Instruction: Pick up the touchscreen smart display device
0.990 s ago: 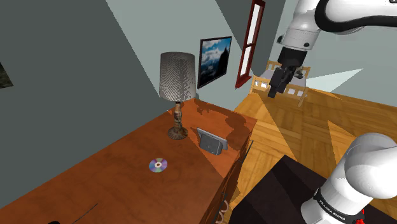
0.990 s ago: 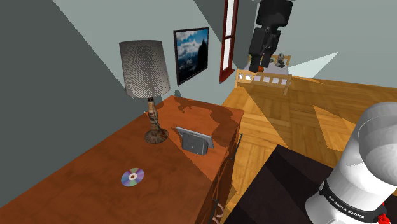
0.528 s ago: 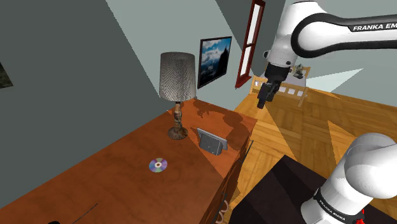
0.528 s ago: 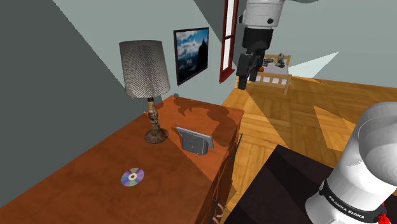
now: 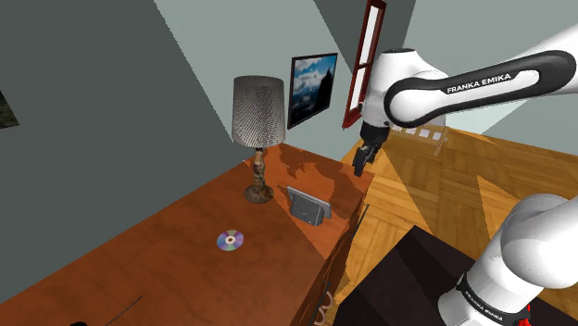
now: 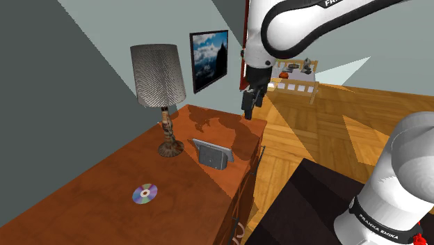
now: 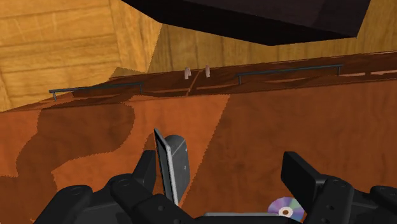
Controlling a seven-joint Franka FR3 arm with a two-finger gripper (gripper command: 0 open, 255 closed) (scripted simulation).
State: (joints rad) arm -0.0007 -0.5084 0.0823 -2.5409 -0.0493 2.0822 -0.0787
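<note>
Down swings the arm point(image 5: 463, 88) over the counter's point(image 5: 167, 250) far end, jaws spread wide; yet to straddle the smart display point(image 5: 307, 206) squarely.

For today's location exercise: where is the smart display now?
In the shoulder view the smart display stands on the wooden dresser, right of the table lamp, with the disc nearer the camera.

Above display: open air between the tool point(image 5: 359, 169) and the display point(image 5: 307, 205).
Lamp point(image 5: 257, 116): just beside the display on its wall side; the tall shade blocks that side.
Disc point(image 5: 230, 241): flat on the surface point(image 5: 157, 255), well apart.
Front edge: open.
</note>
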